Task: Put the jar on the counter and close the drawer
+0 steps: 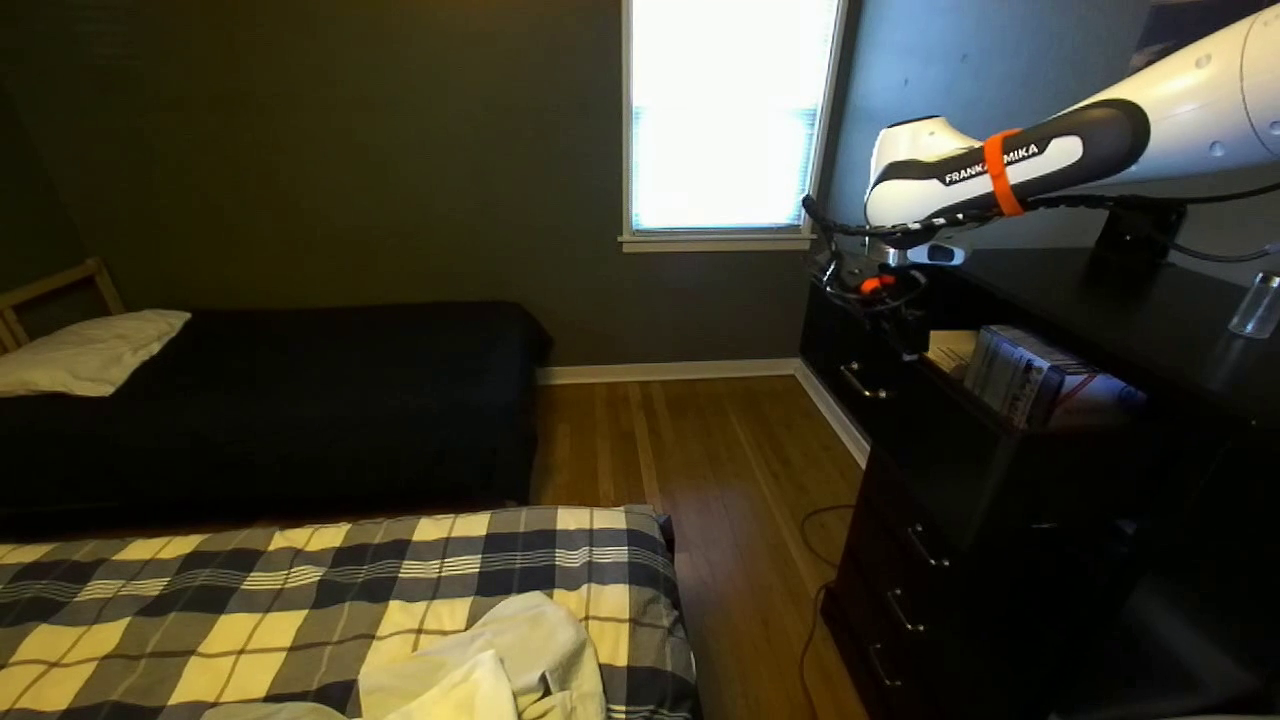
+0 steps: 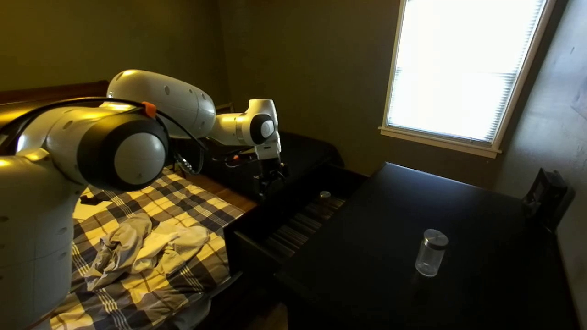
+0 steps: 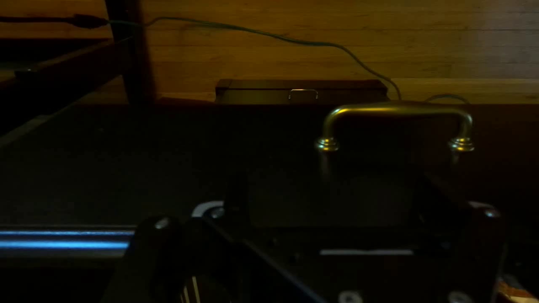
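A clear jar with a silvery lid [image 2: 431,254] stands upright on the black counter [image 2: 367,256]; it also shows at the right edge of an exterior view [image 1: 1257,305]. The top drawer [image 1: 930,470] is pulled open, and its side rim [image 2: 260,246] shows too. In the wrist view I see its dark front [image 3: 105,176] with a brass handle [image 3: 396,110]. My gripper [image 1: 907,345] is by the top of the drawer front, well away from the jar. In the dark wrist view its fingers [image 3: 330,198] look apart with nothing between them. I cannot tell whether it touches the front.
Several upright cases [image 1: 1015,375] and a small silver-topped container [image 2: 324,196] are in the drawer. A black device [image 2: 548,201] stands at the counter's back, by the wall. A plaid bed [image 1: 330,610] lies opposite the dresser. A cable [image 3: 294,41] runs along the floor.
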`<state>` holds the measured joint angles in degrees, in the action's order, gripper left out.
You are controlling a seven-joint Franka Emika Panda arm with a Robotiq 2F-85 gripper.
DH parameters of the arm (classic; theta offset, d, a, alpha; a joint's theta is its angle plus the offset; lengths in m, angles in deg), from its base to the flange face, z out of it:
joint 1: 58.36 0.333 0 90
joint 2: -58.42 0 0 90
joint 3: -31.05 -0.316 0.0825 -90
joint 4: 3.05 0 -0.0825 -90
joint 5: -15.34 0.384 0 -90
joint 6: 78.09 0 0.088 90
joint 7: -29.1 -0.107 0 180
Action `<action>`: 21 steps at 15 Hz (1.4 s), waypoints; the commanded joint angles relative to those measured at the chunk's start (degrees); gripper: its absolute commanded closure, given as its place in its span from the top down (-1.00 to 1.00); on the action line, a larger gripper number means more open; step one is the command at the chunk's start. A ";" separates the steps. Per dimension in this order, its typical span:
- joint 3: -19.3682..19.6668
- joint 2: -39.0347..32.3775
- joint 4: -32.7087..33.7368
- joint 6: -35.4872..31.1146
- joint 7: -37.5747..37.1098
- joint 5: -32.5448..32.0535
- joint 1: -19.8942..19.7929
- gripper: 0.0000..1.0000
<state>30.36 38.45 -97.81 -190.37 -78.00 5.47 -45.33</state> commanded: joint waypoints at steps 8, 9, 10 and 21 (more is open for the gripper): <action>1.06 2.79 -3.96 -0.15 3.30 -8.33 -1.11 1.00; 1.03 3.11 -4.54 -1.37 4.54 -9.36 -1.32 1.00; 1.05 3.42 -5.33 -3.18 5.97 -10.46 -1.61 1.00; 3.35 5.12 -13.77 -20.26 17.75 -11.57 -5.49 1.00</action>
<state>32.92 41.09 -107.52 -207.85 -62.40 -5.66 -50.01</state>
